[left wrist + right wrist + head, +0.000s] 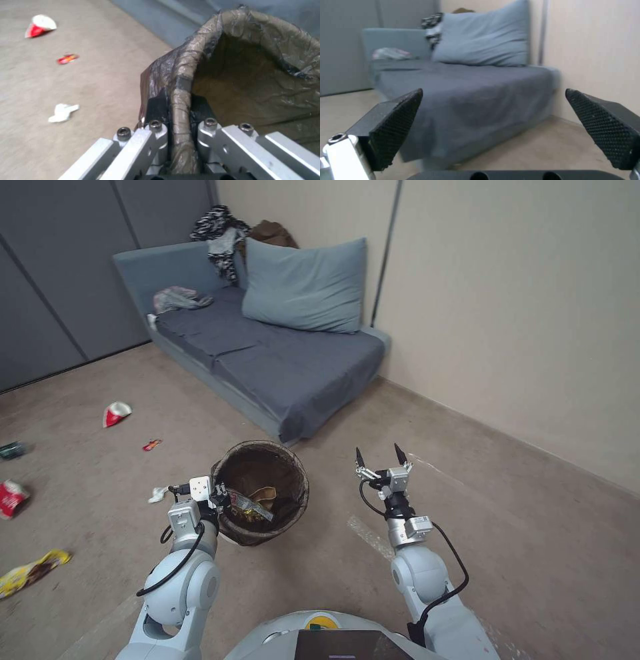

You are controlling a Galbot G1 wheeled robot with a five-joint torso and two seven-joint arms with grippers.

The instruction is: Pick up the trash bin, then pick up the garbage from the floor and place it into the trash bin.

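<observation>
Pinching the bin [261, 492] rim at its 9 o'clock, left gripper [217, 499] holds it off the floor [320, 573]. Right gripper [381, 455], at 3 o'clock, spread, empty. Wrappers [30, 572] at 9 o'clock.

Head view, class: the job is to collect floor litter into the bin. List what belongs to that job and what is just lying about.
Belongs to the job:
- trash bin, gripped at its rim by the left gripper
- crushed red-and-white cup
- small red wrapper
- white tissue
- yellow wrapper
- right gripper, open

Just lying about:
- sofa
- blue cushion
- clothes
</observation>
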